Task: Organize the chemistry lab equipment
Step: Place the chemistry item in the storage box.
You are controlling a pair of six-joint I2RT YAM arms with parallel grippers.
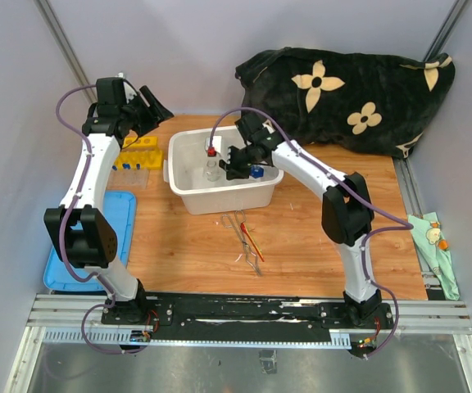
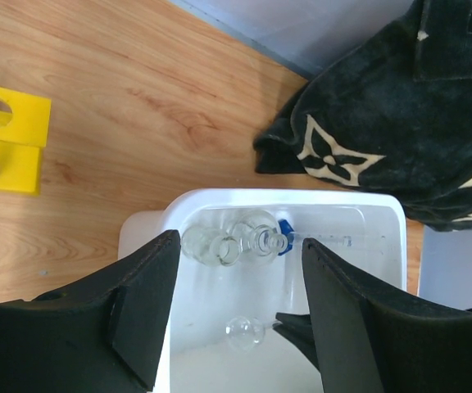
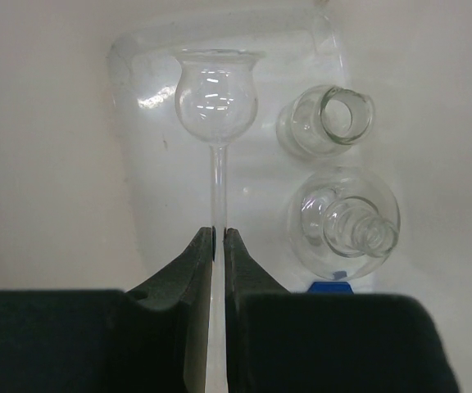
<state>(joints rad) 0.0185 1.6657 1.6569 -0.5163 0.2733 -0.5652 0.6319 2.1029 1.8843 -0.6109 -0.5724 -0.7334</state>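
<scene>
Right wrist view: bulb-tipped glass tube [image 3: 216, 98], within the white bin [image 3: 56, 164] beside a beaker [image 3: 330, 121] and flask [image 3: 344, 223], pinched by its stem in the right gripper [image 3: 218, 246], presumably for gentle placement. The left gripper [image 2: 240, 246] hangs wide and empty above.

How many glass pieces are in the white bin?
4: a stemmed bulb in the right pincer, a small beaker beside it, a flask next to that, and a clear tube with a blue base; more may be hidden.

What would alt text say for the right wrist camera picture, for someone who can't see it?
The right gripper pinches the thin stem of a round-bulbed glass piece inside a white bin. A small glass jar and a round glass bottle sit to its right.
</scene>
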